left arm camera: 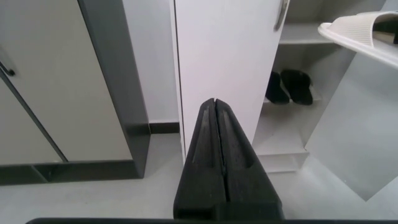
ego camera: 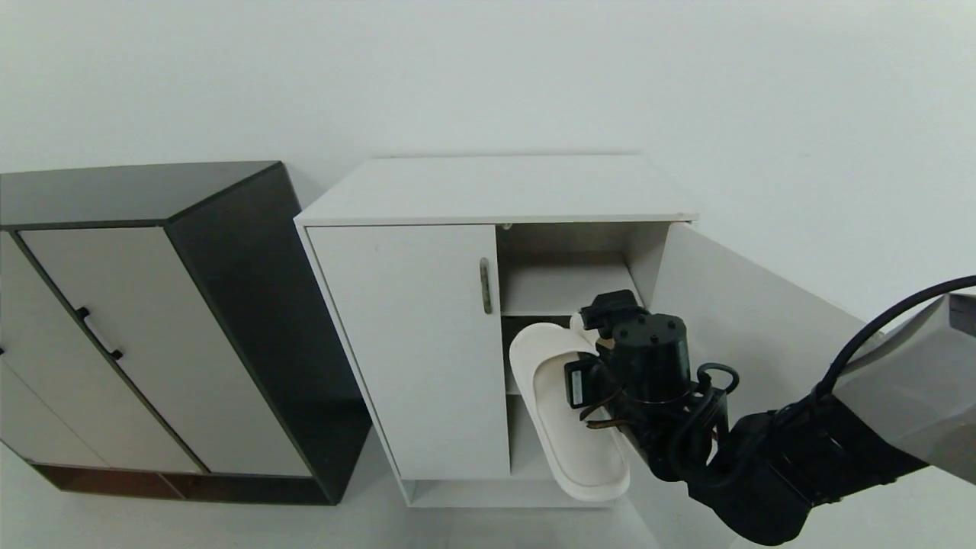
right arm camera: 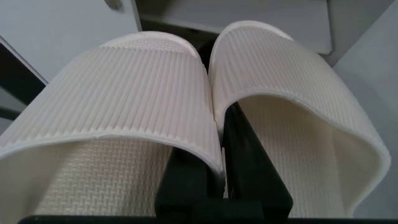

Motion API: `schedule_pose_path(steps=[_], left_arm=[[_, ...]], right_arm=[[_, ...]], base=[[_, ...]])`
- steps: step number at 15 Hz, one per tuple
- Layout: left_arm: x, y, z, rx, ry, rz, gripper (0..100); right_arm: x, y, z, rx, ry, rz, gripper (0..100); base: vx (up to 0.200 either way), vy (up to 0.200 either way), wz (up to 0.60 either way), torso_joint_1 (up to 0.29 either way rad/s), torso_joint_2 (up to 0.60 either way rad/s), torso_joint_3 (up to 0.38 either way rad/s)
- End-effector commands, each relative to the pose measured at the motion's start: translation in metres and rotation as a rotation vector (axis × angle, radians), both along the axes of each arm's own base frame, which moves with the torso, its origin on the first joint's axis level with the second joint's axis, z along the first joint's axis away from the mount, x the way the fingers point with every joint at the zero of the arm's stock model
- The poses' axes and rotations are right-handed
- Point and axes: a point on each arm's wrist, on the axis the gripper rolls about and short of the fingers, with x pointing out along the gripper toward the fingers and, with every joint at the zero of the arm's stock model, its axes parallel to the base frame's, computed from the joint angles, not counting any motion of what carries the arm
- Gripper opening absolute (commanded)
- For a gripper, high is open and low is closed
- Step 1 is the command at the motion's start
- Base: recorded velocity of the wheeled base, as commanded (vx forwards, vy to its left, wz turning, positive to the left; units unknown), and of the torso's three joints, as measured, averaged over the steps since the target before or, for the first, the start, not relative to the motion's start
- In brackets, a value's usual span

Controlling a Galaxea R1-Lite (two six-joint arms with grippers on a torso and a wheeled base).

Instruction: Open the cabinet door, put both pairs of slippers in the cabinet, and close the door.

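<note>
The right gripper (right arm camera: 222, 152) is pinching the 2 cream slippers (right arm camera: 143, 84) together by the adjoining inner walls of their straps. Their heels trail back toward its wrist and their toes point ahead. The coming move turns on this: the open right half of the white cabinet (ego camera: 488, 191) lies straight ahead of that gripper, just beyond the toes, with the swung-out door (ego camera: 732, 305) off to its right. The pair's long axis already runs into the opening, so a forward push onto a free shelf looks like the likely next step. The right arm carries the load and is nearest. The left gripper (left arm camera: 215, 155) has its fingers pressed together on nothing and faces the shut left door (left arm camera: 224, 56). The head view shows the cream slippers (ego camera: 568, 427) hanging in front of the opening below the upper shelf (ego camera: 564, 286). The left wrist view adds 1 pair of black slippers (left arm camera: 289, 87) already on a lower shelf inside.
</note>
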Motion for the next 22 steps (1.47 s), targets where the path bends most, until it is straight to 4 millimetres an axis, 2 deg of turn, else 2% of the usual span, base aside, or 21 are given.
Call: schedule_pose_path(steps=[1, 11, 14, 17, 19, 21, 22], left_arm=[[0.0, 0.0, 0.0, 0.0, 0.001, -0.001, 0], [0.0, 0.0, 0.0, -0.002, 0.0, 0.001, 0], [0.0, 0.0, 0.0, 0.0, 0.0, -0.001, 0], [0.0, 0.0, 0.0, 0.001, 0.0, 0.0, 0], [0.0, 0.0, 0.0, 0.001, 0.0, 0.0, 0], [0.0, 0.0, 0.0, 0.001, 0.0, 0.0, 0], [0.0, 0.0, 0.0, 0.001, 0.001, -0.001, 0]], right_arm=[[0.001, 0.001, -0.006, -0.011, 0.01, 0.0, 0], [0.001, 0.001, -0.005, -0.001, 0.01, 0.0, 0], [0.0, -0.002, -0.005, -0.005, -0.042, 0.007, 0], [0.002, -0.004, -0.003, -0.041, -0.066, -0.014, 0], [0.004, 0.01, 0.017, -0.049, -0.078, -0.146, 0], [0.001, 0.019, 0.038, -0.008, -0.081, -0.168, 0], [-0.001, 0.016, 0.054, 0.013, -0.081, -0.186, 0]], base=[[0.0, 0.0, 0.0, -0.178, 0.51, 0.325], [0.0, 0.0, 0.0, -0.133, 0.47, 0.331], [0.0, 0.0, 0.0, -0.056, 0.42, 0.356], [0.0, 0.0, 0.0, -0.014, 0.13, 0.11], [0.0, 0.0, 0.0, 0.0, 0.0, 0.0], [0.0, 0.0, 0.0, 0.0, 0.0, 0.0], [0.0, 0.0, 0.0, 0.0, 0.0, 0.0]])
